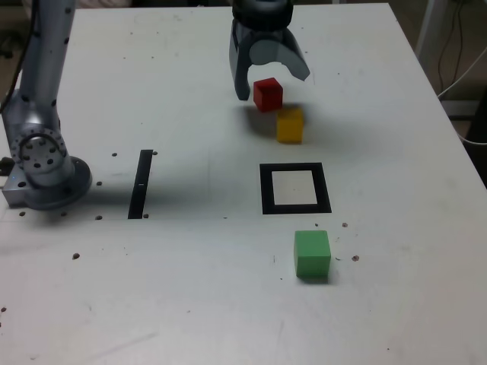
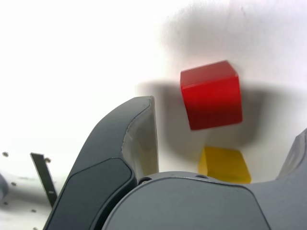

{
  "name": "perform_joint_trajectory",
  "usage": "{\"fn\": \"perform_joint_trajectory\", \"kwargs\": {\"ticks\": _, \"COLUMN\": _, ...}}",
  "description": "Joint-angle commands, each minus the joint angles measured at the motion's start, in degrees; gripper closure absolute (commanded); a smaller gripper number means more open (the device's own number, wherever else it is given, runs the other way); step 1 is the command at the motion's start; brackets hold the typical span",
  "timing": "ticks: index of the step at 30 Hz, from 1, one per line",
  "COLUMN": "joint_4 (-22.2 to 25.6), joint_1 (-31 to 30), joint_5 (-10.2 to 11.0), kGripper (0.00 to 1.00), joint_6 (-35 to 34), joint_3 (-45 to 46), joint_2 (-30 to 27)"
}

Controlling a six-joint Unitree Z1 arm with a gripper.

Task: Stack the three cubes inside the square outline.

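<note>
Gripper in upper centre of exterior view, jaws spread wide, hovering above red cube without gripping it; wrist view shows clear gaps either side. Yellow cube just below-right of red, nearly touching. Square outline mid-frame, vacant. Green cube below it, apart, on white table.
</note>
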Motion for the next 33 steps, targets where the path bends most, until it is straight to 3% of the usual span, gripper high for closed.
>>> {"fn": "perform_joint_trajectory", "kwargs": {"ticks": 1, "joint_4": -0.3, "joint_1": 0.2, "joint_5": 0.2, "kGripper": 0.01, "joint_6": -0.2, "joint_3": -0.2, "joint_2": 1.3}}
{"fn": "perform_joint_trajectory", "kwargs": {"ticks": 33, "joint_4": -1.3, "joint_1": 1.3, "joint_5": 2.5, "kGripper": 0.18, "joint_6": -0.2, "joint_3": -2.3, "joint_2": 6.0}}
